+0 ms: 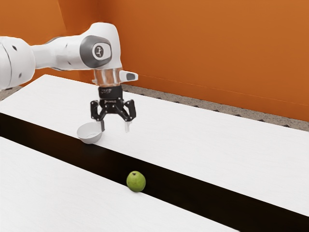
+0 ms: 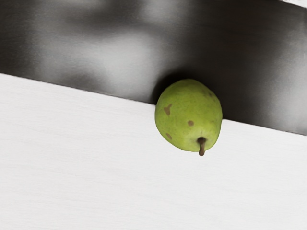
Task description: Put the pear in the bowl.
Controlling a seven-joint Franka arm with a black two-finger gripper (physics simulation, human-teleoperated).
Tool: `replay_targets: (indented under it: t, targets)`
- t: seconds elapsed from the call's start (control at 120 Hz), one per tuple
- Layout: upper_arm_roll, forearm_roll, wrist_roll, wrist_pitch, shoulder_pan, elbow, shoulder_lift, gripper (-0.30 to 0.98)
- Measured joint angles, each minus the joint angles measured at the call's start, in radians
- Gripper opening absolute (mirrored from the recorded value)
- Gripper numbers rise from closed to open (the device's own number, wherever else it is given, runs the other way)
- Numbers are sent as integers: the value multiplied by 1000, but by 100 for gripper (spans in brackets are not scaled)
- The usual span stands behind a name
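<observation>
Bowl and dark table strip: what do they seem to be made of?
The bowl looks like ceramic or plastic: smooth, pale grey, evenly coloured; I can't tell which. The dark strip looks like lacquered wood or polished stone, its glossy finish suggested by soft, pale reflections.

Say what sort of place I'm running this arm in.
Likely an indoor room, perhaps a lab or test space: an orange wall rises behind a white table crossed by a dark band, and a robot arm reaches over it.
</observation>
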Motion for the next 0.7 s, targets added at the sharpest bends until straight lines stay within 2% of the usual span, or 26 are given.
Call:
replay_targets:
  t: [0.175, 0.358, 0.7]
  targets:
    - [0, -80, -177, 75, -24, -7, 96, 67]
    - [0, -141, -328, 181, -29, -118, 135, 67]
    - [0, -176, -507, 263, -37, -162, 214, 67]
